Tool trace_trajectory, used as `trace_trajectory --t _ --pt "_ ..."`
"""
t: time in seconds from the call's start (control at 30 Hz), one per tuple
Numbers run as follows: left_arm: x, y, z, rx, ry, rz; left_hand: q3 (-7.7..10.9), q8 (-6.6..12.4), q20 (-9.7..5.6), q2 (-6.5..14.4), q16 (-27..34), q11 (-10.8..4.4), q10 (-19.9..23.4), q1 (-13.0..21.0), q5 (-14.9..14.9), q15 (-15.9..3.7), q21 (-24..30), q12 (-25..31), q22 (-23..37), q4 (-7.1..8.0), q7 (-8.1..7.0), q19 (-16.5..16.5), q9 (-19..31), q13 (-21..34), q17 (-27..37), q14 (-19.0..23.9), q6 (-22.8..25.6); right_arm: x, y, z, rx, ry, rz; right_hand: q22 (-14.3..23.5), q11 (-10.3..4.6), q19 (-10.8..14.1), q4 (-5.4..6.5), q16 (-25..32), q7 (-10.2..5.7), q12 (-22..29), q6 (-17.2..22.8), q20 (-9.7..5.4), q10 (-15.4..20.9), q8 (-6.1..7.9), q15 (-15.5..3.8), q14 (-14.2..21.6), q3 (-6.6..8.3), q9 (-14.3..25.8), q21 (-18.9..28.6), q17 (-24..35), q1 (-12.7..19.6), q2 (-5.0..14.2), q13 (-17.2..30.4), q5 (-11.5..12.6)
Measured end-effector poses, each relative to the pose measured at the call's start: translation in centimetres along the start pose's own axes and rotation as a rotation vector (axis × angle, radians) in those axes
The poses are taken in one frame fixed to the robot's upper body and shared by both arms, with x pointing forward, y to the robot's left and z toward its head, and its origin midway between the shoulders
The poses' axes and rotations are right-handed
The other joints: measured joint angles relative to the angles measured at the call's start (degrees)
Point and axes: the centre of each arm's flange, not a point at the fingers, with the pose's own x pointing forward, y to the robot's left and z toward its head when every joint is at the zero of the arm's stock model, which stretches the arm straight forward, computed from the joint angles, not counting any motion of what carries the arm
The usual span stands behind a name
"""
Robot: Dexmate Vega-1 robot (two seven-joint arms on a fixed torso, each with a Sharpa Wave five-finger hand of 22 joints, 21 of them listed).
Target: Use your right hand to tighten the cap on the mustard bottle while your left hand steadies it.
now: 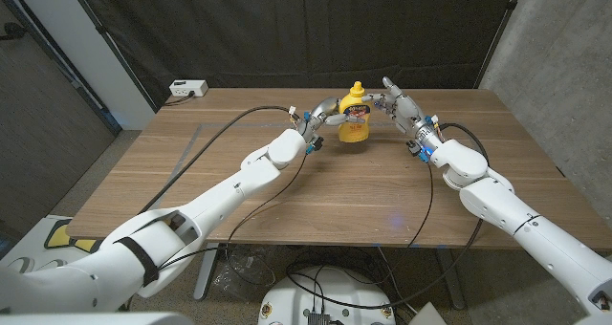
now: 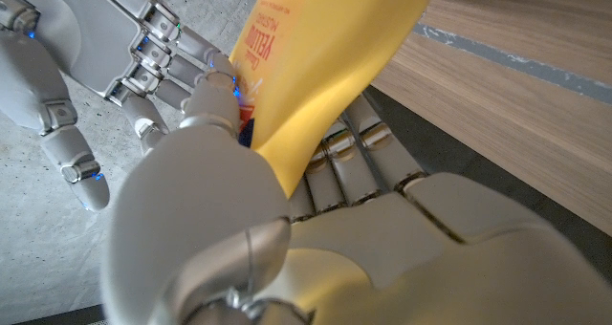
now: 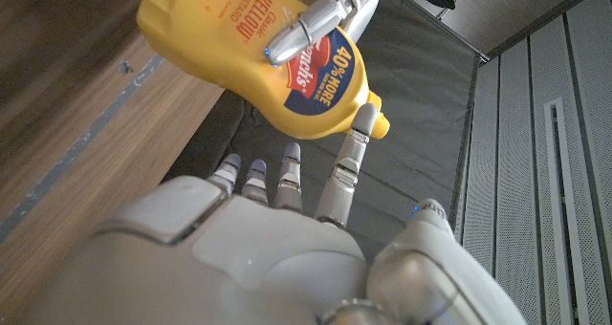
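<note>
Mustard bottle (image 1: 354,119): held upright above the wooden bench (image 1: 316,186), toward the far side and near the middle, between the two robot hands. Yellow body, red and blue label print.
Cap (image 1: 356,88): yellow, pointed, at the top of the bottle; in the right wrist view (image 3: 377,124) a fingertip (image 3: 362,119) of the right robot hand lay against the bottle's neck just beside it.
Left robot hand (image 1: 316,120): grasped the bottle's body from the robot's left, its fingers wrapped round the lower part; the left wrist view showed the bottle (image 2: 325,57) lying across its fingers (image 2: 354,143).
Right robot hand (image 1: 395,100): stood at the bottle's upper part on the robot's right, fingers spread and reaching toward the cap, one touching the neck; it was released, holding nothing.
Bench: brown wood grain, with a faint taped line on its surface.
Cables (image 1: 239,124): black, running along both arms over the bench.
White box (image 1: 188,89): small, at the bench's far left corner, well apart from the bottle.
Backdrop (image 1: 287,29): dark curtain behind the bench.
</note>
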Motion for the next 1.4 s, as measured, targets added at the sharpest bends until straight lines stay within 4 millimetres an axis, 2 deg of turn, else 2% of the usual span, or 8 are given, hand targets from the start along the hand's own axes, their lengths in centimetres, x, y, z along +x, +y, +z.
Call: trace_trajectory --t 0.13,0.2,0.27,0.37,0.53,0.7,0.97,1.4 --pt "0.1 -0.1 0.1 0.0 -0.002 -0.007 0.22 -0.01 0.0 0.0 0.0 0.0 0.0 0.0 0.0 0.0 0.0 0.0 0.0 -0.22 0.0 0.0 0.0 0.0 0.0 0.0 0.0 -0.3 -0.3 -0.1 0.011 0.001 -0.019 0.0 1.13 -0.2 -0.38 -0.2 3.13 -0.3 -8.9 0.24 -0.6 -4.19 1.0 1.2 0.38 -0.3 0.4 0.0 0.6 -0.03 0.0 -0.4" --pt "0.1 -0.2 0.1 0.0 -0.002 -0.008 0.22 -0.01 0.0 0.0 0.0 0.0 0.0 0.0 0.0 0.1 0.0 0.0 0.0 -0.22 0.0 0.0 0.0 0.0 0.0 0.1 0.0 -0.4 -0.4 -0.1 0.017 0.001 -0.026 0.0 1.73 0.0 -0.39 -0.5 4.1 -0.9 -12.8 0.44 -1.3 -5.84 1.43 1.0 0.36 -0.3 0.4 0.1 0.8 -0.26 0.0 -0.7" --pt "0.1 -0.2 0.1 0.0 -0.002 -0.01 0.22 -0.01 0.0 0.0 0.0 0.0 0.0 0.0 0.0 0.11 0.0 0.0 0.0 -0.22 0.01 0.0 0.0 0.0 0.0 0.1 0.0 -0.4 -0.5 -0.1 0.022 0.001 -0.031 0.0 1.92 0.0 -0.62 -0.8 4.68 -1.3 -15.5 0.44 -2.5 -6.96 1.89 0.5 0.13 -0.5 0.4 0.2 0.8 -0.26 0.0 -0.7" --pt "0.1 -0.2 0.3 0.002 -0.008 -0.01 0.22 -0.02 0.0 0.0 -0.1 0.0 0.0 0.0 0.0 0.11 0.0 0.0 0.0 -0.22 0.01 0.0 0.0 0.0 0.0 0.1 0.0 -0.2 -0.8 -0.4 0.029 0.009 -0.036 0.0 2.09 0.0 -0.62 -0.9 5.16 -2.3 -17.8 0.44 -4.3 -7.8 1.95 -0.7 0.13 -0.6 0.4 0.2 0.8 -0.26 0.0 -0.7" --pt "0.0 -0.3 0.4 0.002 -0.011 -0.012 0.22 -0.05 0.0 0.0 0.1 0.0 0.0 0.0 0.0 0.11 0.0 0.0 0.0 -0.22 0.0 0.0 0.3 0.0 0.0 0.1 0.0 0.3 -0.8 -0.5 0.03 0.011 -0.023 0.0 1.55 0.0 -0.62 -1.4 3.68 -2.9 -17.8 0.44 -5.7 -7.79 2.0 -2.4 0.13 -0.7 0.4 0.2 0.8 -0.27 0.0 -0.7" --pt "-0.2 -0.5 0.5 0.0 -0.011 -0.015 0.46 -0.06 0.0 0.0 0.1 0.0 0.0 0.0 0.0 0.12 0.0 0.0 0.0 -0.46 0.0 0.0 0.3 -0.1 0.0 0.1 0.0 1.1 -0.5 -0.8 0.037 0.012 0.007 0.0 1.31 0.0 -0.61 -1.5 2.46 -2.9 -15.9 0.44 -5.9 -6.96 2.02 -2.5 0.13 -0.8 0.4 0.2 0.6 -0.49 0.0 -0.7" --pt "-0.2 -0.8 0.6 -0.002 -0.011 -0.024 0.46 -0.17 0.0 0.0 0.1 -0.01 0.0 0.0 0.0 0.2 0.0 0.0 0.0 -0.46 0.0 0.0 0.3 -0.1 -0.1 0.0 0.0 2.2 -0.2 -0.8 0.049 0.004 0.037 0.0 1.31 0.0 -0.61 -1.5 2.14 -2.9 -15.1 0.43 -5.9 -6.96 2.02 -2.5 0.13 -0.8 0.4 0.2 0.6 -0.49 0.0 -0.7" --pt "-0.3 -1.0 0.4 -0.007 -0.004 -0.031 0.72 -0.27 0.0 0.0 0.1 -0.01 0.0 0.0 0.0 0.22 -0.4 -0.2 0.0 -0.72 0.02 0.0 0.2 0.0 0.0 0.0 0.0 3.0 0.1 -0.7 0.058 -0.006 0.069 0.0 1.68 0.0 -0.61 -1.3 1.63 -2.9 -11.8 0.43 -5.5 -5.63 2.01 -2.5 0.13 -1.1 0.4 0.1 0.6 -0.49 0.1 -0.7"
